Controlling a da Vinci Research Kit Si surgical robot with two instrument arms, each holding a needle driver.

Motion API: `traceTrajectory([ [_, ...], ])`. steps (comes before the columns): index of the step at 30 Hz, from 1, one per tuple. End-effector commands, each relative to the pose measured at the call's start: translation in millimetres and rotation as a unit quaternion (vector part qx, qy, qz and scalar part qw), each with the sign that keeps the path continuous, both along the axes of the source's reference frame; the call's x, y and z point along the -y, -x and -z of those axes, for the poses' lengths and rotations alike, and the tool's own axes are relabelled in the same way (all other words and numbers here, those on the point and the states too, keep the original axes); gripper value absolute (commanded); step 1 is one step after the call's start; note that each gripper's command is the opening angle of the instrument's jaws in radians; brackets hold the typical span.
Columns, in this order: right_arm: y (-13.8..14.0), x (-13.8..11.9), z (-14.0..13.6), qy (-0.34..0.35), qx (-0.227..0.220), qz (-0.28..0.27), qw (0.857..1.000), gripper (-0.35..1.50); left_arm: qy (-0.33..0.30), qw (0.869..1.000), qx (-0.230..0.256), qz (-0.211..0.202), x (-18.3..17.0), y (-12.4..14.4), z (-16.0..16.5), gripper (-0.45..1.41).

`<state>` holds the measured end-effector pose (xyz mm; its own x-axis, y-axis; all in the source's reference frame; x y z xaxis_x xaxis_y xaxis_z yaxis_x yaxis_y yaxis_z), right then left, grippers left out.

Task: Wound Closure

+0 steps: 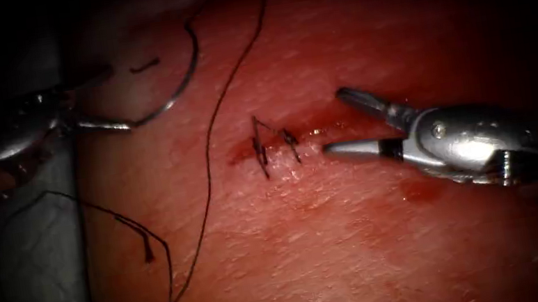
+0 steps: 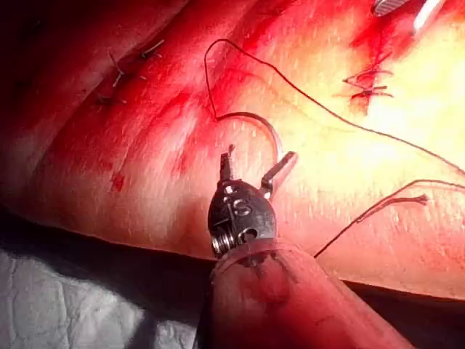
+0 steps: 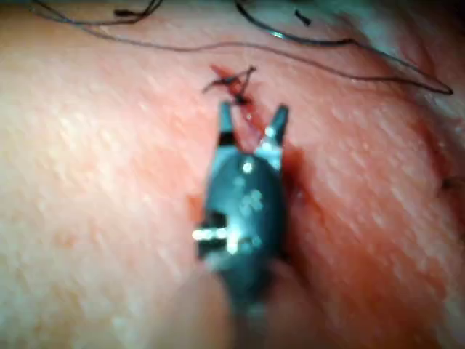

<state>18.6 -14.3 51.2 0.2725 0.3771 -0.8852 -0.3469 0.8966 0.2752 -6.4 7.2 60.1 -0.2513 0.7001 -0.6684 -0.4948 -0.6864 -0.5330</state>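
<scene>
The cut point(image 1: 309, 137) sits near the middle of the tissue point(image 1: 367, 249) in the endoscope view, with dark stitches point(image 1: 260, 149) crossing its left end; the right tool point(image 1: 334, 122) lies at three o'clock from those stitches, on the right of the cut, its jaws spread wide and holding nothing, and the right wrist view shows it point(image 3: 252, 113) just short of the stitches with the tips apart; the needle point(image 1: 171, 103) lies well to the left of the cut, at about ten o'clock from it, out of the tissue, its curve bowing toward five o'clock; the left tool point(image 1: 58, 123) meets one end of it at nine o'clock, and the left wrist view shows this tool point(image 2: 254, 166) with its jaws apart, the needle point(image 2: 261, 123) ending against one jaw and not clamped as far as can be seen; the thread point(image 1: 210, 131) runs from twelve o'clock down past the left of the stitches toward seven o'clock, and a cut end of thread point(image 1: 148, 252) lies at eight o'clock; judging from this, the business in hand is taking up the needle with the left tool; done well, both jaws would straddle the needle's body back from the point, close squarely so it cannot swivel, and keep clear of the thread lying alongside so no strand is caught in the bite.
</scene>
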Motion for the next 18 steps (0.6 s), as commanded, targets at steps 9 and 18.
traceTrajectory([
  [9,-0.7,1.1,-0.3,-0.010,0.004,0.005,1.000,0.66,-0.015,0.998,-0.064,-0.024,0.1,1.4,-1.8,0.57],
  [18,-0.8,1.5,0.1,-0.018,0.019,0.013,1.000,0.81,-0.033,0.993,-0.098,-0.056,0.6,2.2,-2.0,0.31],
])
